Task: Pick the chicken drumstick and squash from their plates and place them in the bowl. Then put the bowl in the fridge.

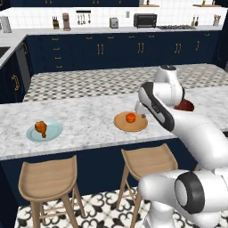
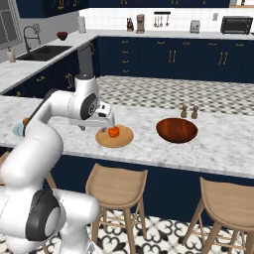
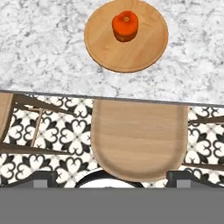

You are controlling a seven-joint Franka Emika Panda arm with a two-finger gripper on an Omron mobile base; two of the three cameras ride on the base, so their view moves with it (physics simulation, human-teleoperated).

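You're right at the start here: nothing is in the bowl (image 2: 177, 130) yet, and it sits bare on the marble counter (image 1: 84, 116), off to the right of both plates. The squash (image 3: 125, 25) rests in the middle of the tan plate (image 3: 144, 52), and the chicken drumstick (image 1: 41, 128) lies on the blue-green plate (image 1: 54, 132), well apart to the left. Your gripper (image 2: 106, 127) hangs above the near edge of the tan plate, close to the squash but holding nothing; the fingers (image 3: 41, 179) look spread wide, released (only their tips peek in at the bottom of the hand view). So by my reckoning everything is left to do: two picks, two drops into the bowl, then the trip to the fridge.
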